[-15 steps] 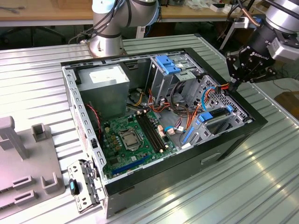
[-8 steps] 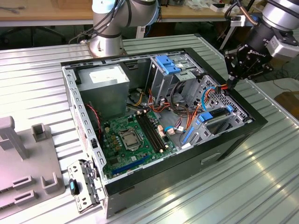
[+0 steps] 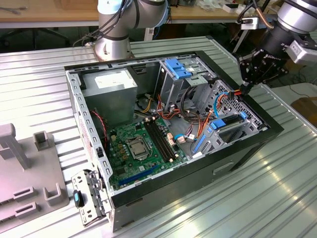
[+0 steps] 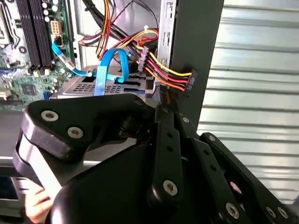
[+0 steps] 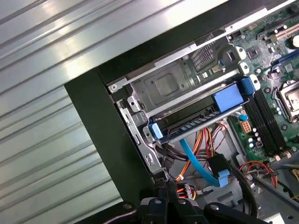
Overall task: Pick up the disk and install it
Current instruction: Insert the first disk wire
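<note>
case [image 3: 270, 130] on surface [image 3: 257, 208] | motherboard [image 3: 143, 148] on case floor | power supply [image 3: 109, 89] behind motherboard | disk [image 3: 229, 123] in cage by case wall, exterior view's right | claw [image 3: 246, 88] above that wall, near disk | fixture [image 3: 29, 168] on surface, exterior view's left of case

A ribbed metal table [image 3: 39, 64] fills most of the exterior view, its ridges running roughly across from that view's left to its right; the same ribbed top appears in the second wrist view [image 4: 261, 70] and in the first wrist view [image 5: 42, 93]; pale glare [image 3: 270, 166] lies on the ridges toward the exterior view's right. Beyond the table stands a wooden bench [image 3: 49, 12], with dark shadow [image 3: 29, 34] under it; grey floor [image 3: 297, 87] shows past the table at the exterior view's right; a brown surface [image 3: 308, 111] sits at that edge, too cropped to tell what it is.
</note>
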Controlling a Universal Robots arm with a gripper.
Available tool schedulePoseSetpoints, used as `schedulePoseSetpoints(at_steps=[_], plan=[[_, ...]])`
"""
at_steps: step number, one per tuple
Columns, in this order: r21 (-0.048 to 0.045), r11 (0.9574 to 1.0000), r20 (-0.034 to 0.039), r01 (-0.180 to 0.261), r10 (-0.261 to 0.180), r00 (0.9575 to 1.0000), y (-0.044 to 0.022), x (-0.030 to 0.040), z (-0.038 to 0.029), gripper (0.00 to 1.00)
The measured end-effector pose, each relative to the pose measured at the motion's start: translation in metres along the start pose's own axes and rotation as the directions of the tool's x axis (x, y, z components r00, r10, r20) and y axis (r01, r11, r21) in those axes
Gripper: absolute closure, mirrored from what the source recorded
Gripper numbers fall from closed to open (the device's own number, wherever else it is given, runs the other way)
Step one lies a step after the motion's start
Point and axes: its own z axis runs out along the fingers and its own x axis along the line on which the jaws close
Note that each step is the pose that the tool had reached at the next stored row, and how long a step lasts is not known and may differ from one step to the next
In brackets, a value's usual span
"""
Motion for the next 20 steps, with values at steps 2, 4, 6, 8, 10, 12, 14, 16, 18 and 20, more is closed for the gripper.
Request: schedulePoseSetpoints(at_steps=[2,4,6,8,10,12,14,16,18,20], plan=[[0.0011,1.0,-0.0017,0.003,-0.003,1.0,-0.0037,0.001,0.0003,0.89],[0.0015,1.0,-0.003,0.003,-0.003,1.0,-0.0093,0.0028,0.0005,0.89],[-0.0005,1.0,-0.0293,0.004,-0.004,0.9996,-0.0182,0.0019,0.0009,0.89],[0.0058,0.9999,-0.0637,0.01,-0.01,0.9979,-0.0216,0.0005,0.0011,0.89],[0.009,0.9991,-0.0717,0.042,-0.041,0.9966,-0.0216,0.0006,0.0016,0.89],[0.0108,0.9938,-0.0729,0.111,-0.11,0.9913,-0.0215,0.0004,0.002,0.89],[0.0109,0.984,-0.1072,0.178,-0.175,0.9786,-0.0186,-0.001,0.0053,0.68],[0.0002,0.984,-0.1141,0.178,-0.177,0.9776,-0.018,-0.0022,0.011,0.68],[0.0005,0.984,-0.1154,0.178,-0.177,0.9774,-0.018,-0.0022,0.0122,0.68],[0.0005,0.984,-0.1161,0.178,-0.177,0.9774,-0.0179,-0.0021,0.0126,0.7]])
